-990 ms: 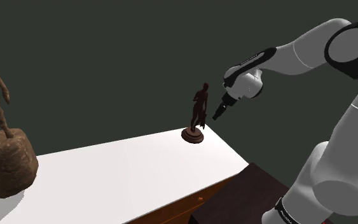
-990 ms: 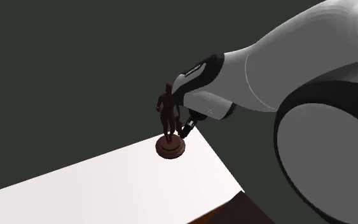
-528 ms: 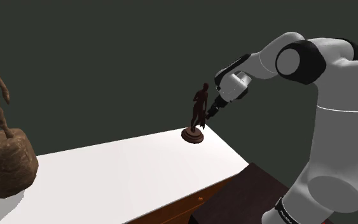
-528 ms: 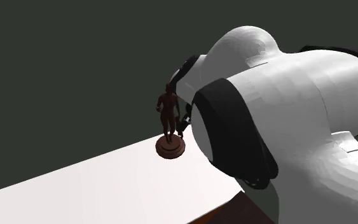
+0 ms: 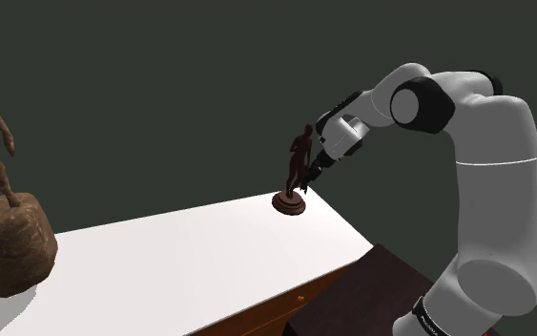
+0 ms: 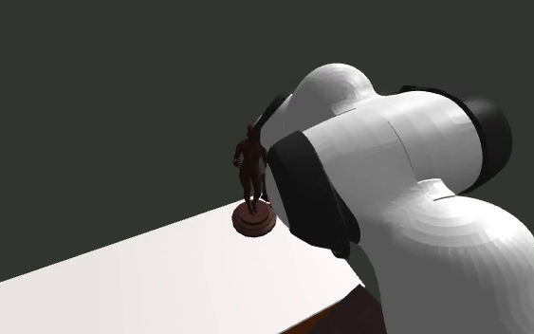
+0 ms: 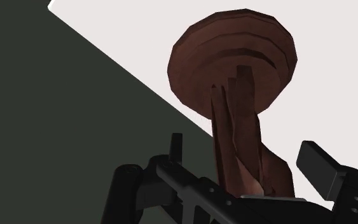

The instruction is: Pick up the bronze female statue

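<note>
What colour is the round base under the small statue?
Dark reddish brown; the base shows best in the wrist view.

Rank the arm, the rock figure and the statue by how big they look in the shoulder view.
1. Arm: largest, though it is also nearest the camera.
2. Rock figure: partly cut off by the view's left edge.
3. Statue: smallest by far.

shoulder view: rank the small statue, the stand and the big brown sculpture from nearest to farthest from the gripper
1. small statue, right beside the gripper
2. stand, shoulder view's lower right
3. big brown sculpture, shoulder view's far left
</note>
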